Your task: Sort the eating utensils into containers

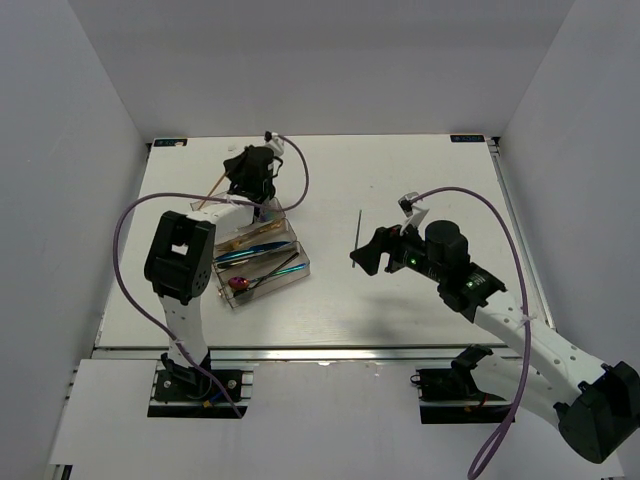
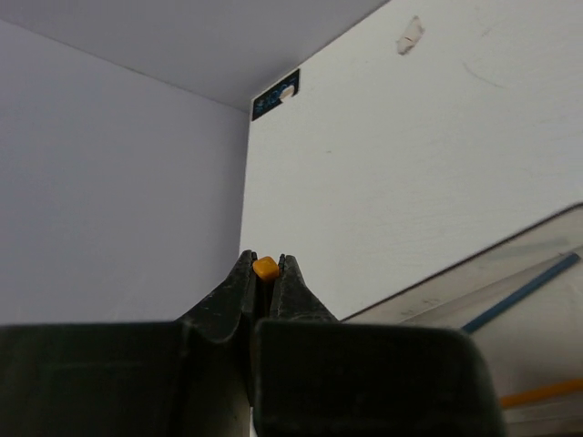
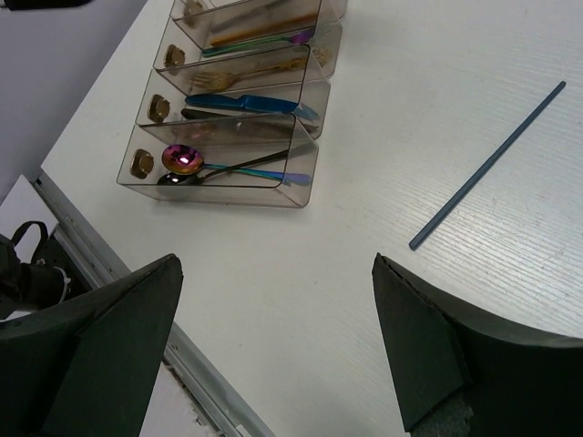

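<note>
The clear tray [image 1: 303, 266] lies left of centre and holds a purple-red spoon [image 3: 182, 158], a blue knife [image 3: 246, 103], a gold fork [image 3: 248, 69] and an orange chopstick [image 3: 260, 32] in separate compartments. My left gripper [image 1: 243, 184] hovers at the tray's far end, shut on an orange chopstick [image 2: 265, 268] whose tip shows between the jaws. A dark blue chopstick [image 1: 357, 232] lies loose on the table; it also shows in the right wrist view [image 3: 487, 166]. My right gripper [image 3: 275, 264] is open and empty, just near of that chopstick, right of the tray.
The left wrist view shows the tray's edge [image 2: 510, 273] with a blue chopstick [image 2: 524, 291] and an orange one [image 2: 542, 393] inside. White walls close in the table on the left, right and far sides. A metal rail [image 1: 330, 352] runs along the near edge.
</note>
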You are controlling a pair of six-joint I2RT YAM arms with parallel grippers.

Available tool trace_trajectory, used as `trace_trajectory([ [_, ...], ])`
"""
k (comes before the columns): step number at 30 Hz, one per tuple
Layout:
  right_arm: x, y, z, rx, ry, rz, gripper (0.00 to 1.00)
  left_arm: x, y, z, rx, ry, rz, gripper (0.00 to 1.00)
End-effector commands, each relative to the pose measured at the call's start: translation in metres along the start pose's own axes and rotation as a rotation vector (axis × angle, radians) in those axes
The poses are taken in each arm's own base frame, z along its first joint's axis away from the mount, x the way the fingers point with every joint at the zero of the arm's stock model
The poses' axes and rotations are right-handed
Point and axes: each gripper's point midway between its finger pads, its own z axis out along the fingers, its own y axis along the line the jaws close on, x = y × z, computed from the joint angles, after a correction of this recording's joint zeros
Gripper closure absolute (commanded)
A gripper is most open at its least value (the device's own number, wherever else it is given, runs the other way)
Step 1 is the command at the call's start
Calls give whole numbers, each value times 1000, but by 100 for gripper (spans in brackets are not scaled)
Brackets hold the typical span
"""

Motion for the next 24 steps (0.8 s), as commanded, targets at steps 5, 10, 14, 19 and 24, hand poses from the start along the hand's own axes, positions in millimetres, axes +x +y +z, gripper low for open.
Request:
trace_trajectory([
  [5, -9, 1, -6, -9, -38, -43, 11, 2, -15, -11, 44, -108, -59, 100],
  [10, -8, 2, -4, -13, -35, -39, 11, -2, -18, -16, 76, -147, -81, 100],
  [14, -8, 0, 0, -10, -31, -36, 11, -13, -6, -16, 66, -142, -112, 100],
  [19, -6, -1, 2, -8, -26, -32, 11, -42, 20, -21, 52, -167, -135, 100],
  [24, -6, -1, 4, -10, -23, -29, 11, -52, 18, -26, 84, -209, -134, 100],
])
